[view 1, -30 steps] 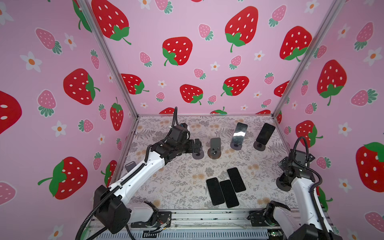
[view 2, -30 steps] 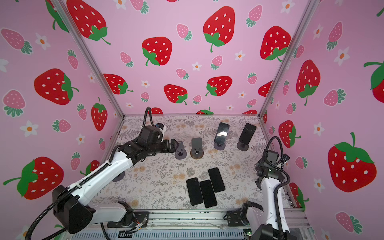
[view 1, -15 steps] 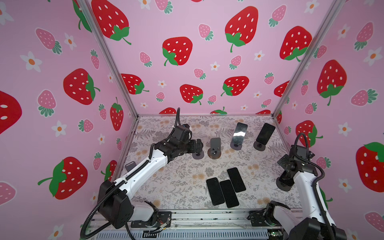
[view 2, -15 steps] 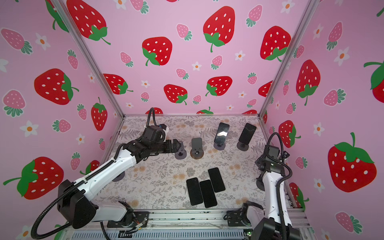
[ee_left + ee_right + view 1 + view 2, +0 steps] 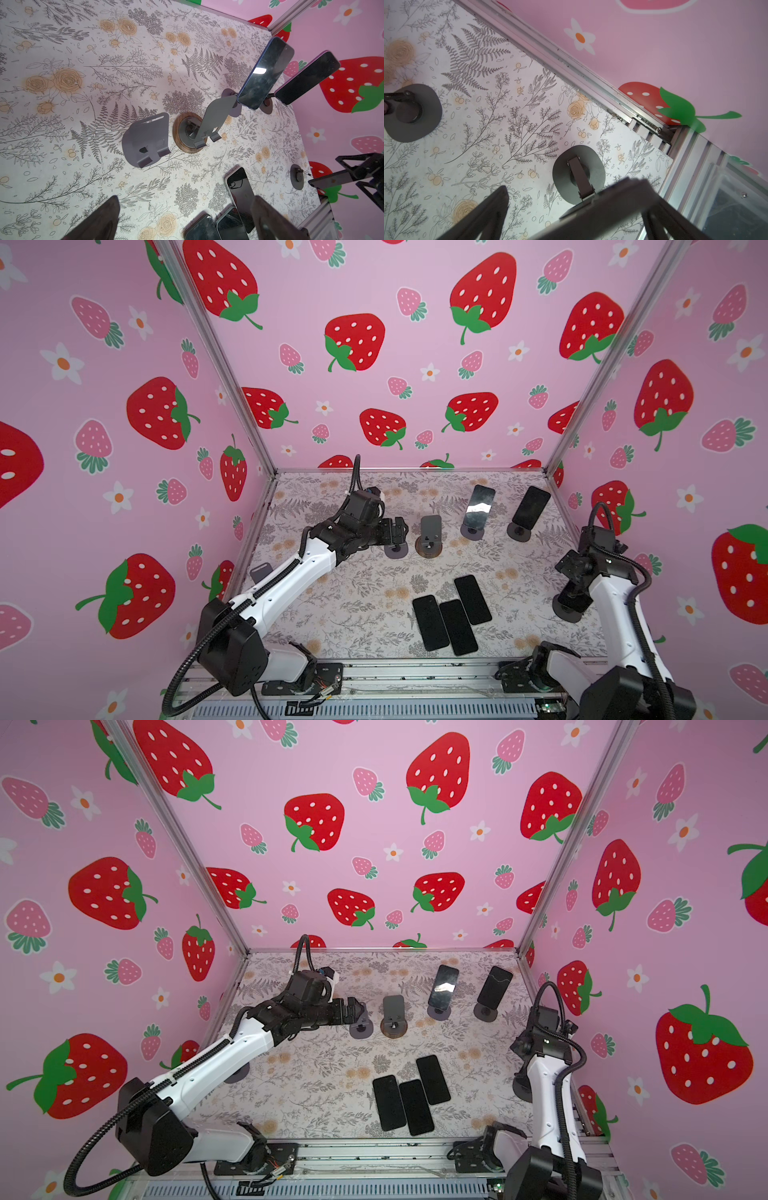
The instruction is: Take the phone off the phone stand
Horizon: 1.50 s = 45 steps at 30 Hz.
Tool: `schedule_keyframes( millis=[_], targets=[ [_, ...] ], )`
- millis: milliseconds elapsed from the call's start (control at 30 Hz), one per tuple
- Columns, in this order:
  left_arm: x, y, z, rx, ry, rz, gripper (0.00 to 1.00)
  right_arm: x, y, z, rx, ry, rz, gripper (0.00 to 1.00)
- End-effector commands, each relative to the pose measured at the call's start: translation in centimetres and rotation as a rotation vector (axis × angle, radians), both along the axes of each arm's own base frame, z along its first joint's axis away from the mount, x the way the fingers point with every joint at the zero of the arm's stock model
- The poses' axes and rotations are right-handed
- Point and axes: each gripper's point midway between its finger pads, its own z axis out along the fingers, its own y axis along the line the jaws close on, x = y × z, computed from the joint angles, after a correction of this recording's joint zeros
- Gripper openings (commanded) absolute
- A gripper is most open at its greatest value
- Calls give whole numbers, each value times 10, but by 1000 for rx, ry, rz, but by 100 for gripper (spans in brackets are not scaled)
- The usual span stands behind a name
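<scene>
Two dark phones lean on stands at the back right: one phone (image 5: 478, 504) (image 5: 266, 72) and another phone (image 5: 531, 504) (image 5: 307, 76) beside it. My left gripper (image 5: 401, 529) (image 5: 185, 199) is open and empty, hovering by a low empty stand (image 5: 395, 549) (image 5: 145, 139). My right gripper (image 5: 575, 568) (image 5: 577, 203) is open over a phone stand (image 5: 567, 610) (image 5: 562, 172) at the right edge. That stand's grey plate (image 5: 612, 205) lies between the fingers. A phone sits on it.
An empty stand on a wooden disc (image 5: 430, 531) (image 5: 187, 133) stands mid-table. Three phones (image 5: 451, 620) (image 5: 409, 1104) lie flat near the front. A further stand (image 5: 261, 572) sits by the left wall. Aluminium rails (image 5: 571, 62) and pink walls close the floral table (image 5: 353, 605).
The left gripper has crept slightly right beside the low stand. The right wrist has risen a little and shifted back over its stand.
</scene>
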Motion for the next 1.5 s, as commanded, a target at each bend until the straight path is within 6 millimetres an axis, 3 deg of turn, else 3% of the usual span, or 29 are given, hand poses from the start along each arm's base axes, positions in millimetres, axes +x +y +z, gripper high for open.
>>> schedule_keyframes(
  millis=[0, 333, 933, 1033, 1167, 1467],
  targets=[
    [0, -9, 6, -35, -6, -25, 100, -6, -2, 3, -23, 34, 17, 98],
    [-1, -9, 5, -25, -5, -37, 100, -7, -4, -1, -27, 39, 5, 83],
    [2, -15, 3, -39, 21, -46, 100, -5, -6, 12, -49, -4, 2, 78],
    [2, -16, 3, -42, 26, -48, 100, -5, -4, 10, -39, -1, 9, 80],
    [3, -18, 4, -47, 28, -51, 100, -5, -4, 4, -32, 12, 11, 99],
    [0, -19, 6, -49, 38, -61, 100, 6, 5, 17, -10, -30, 87, 100]
  ],
)
